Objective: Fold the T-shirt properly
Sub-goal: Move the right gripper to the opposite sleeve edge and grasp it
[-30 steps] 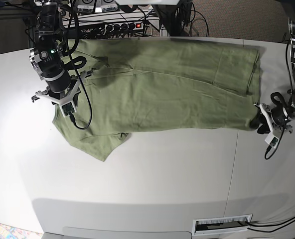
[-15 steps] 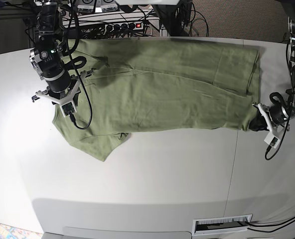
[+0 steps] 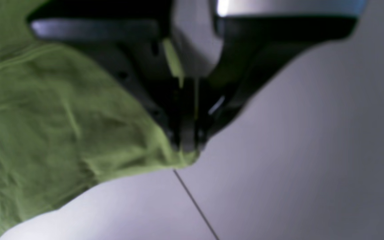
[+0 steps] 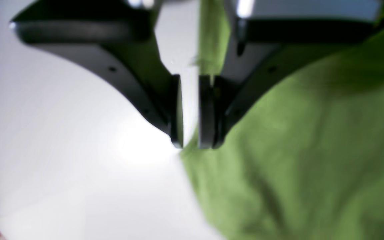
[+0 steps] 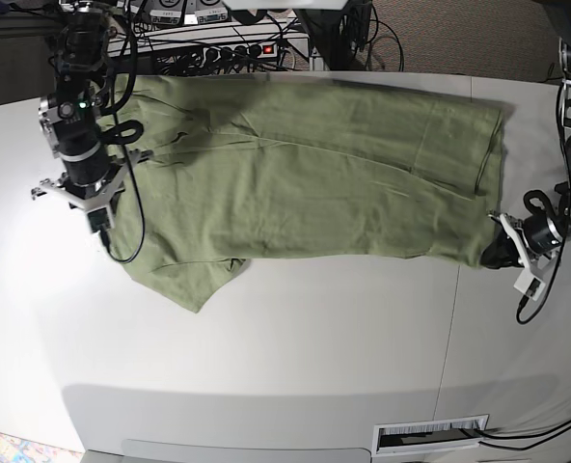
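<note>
T-shirt of olive-green soft knit (image 5: 324, 183) spreads across the upper half of the base view on a smooth white worktop (image 5: 295, 357). The left wrist view shows the black left end effector (image 3: 188, 146) pinching its corner. The right wrist view shows the black right end effector (image 4: 191, 146) slightly open beside the fabric's edge; it has moved toward the frame's left.

No readable text, labels, brands, numbers or signs in any of the three views (wrist views blurry anyway).
</note>
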You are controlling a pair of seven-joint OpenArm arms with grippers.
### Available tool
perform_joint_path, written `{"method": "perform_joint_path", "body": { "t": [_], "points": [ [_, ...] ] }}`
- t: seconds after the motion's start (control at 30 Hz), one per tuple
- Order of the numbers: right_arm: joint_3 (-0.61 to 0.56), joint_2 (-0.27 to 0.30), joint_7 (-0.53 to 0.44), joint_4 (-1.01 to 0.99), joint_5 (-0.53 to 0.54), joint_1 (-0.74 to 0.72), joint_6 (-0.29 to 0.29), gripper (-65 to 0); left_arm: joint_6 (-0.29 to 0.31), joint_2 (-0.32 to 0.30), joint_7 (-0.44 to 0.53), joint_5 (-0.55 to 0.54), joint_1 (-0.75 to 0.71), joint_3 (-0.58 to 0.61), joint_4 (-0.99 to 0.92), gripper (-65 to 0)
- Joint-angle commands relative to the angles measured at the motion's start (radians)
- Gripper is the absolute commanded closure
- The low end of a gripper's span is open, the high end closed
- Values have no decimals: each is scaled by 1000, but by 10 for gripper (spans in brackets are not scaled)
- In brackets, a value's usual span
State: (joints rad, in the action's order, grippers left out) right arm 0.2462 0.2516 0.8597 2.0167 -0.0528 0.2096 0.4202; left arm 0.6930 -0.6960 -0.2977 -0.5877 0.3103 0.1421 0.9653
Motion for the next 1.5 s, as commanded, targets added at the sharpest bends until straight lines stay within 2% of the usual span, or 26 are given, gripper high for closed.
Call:
{"method": "perform_joint_path", "body": {
  "t": [0.0, 0.17, 0.23, 0.33, 0.37, 0.6, 0.73, 0.9, 1.0, 1.17, 1.27, 1.47],
  "points": [
    [16, 11, -22, 18, 6, -29, -10, -93, 5, -24, 15, -21, 21, -8, 26, 0],
    [4, 11, -58, -87, 64, -97, -8, -93, 5, -32, -135, -119, 17, -8, 84, 0],
    [-31, 11, -69, -164, 63, -146, -7, -105, 5, -44, -137, -143, 17, -8, 101, 0],
    [-89, 12, -66, -283, 62, -242, -7, -193, 5, -60, -137, -153, 17, -8, 117, 0],
    [-108, 12, -65, -316, 60, -275, -7, -202, 5, -65, -137, -153, 17, -8, 117, 0],
    [-209, 12, -26, -486, 60, -472, -6, -202, 5, -78, -140, -153, 16, -8, 117, 0],
    [-216, 13, -43, -615, 57, -567, -5, -202, 5, -88, -141, -152, 16, -8, 117, 0],
    [-216, 14, -48, -768, -1, -667, -1, -202, 5, -106, -140, -150, 17, -8, 117, 0],
    [-216, 14, -58, -831, -8, -702, 32, -202, 5, -121, -140, -149, 17, -8, 117, 0],
    [-216, 15, -70, -932, -39, -732, 42, -202, 5, -139, -140, -149, 16, -8, 117, 0],
    [-216, 14, -87, -977, -41, -734, 75, -202, 5, -143, -140, -150, 16, -8, 117, 0],
    [-216, 18, -136, -1048, -45, -734, 82, -202, 5, -143, -140, -150, 16, -8, 117, 0]
  ]
}}
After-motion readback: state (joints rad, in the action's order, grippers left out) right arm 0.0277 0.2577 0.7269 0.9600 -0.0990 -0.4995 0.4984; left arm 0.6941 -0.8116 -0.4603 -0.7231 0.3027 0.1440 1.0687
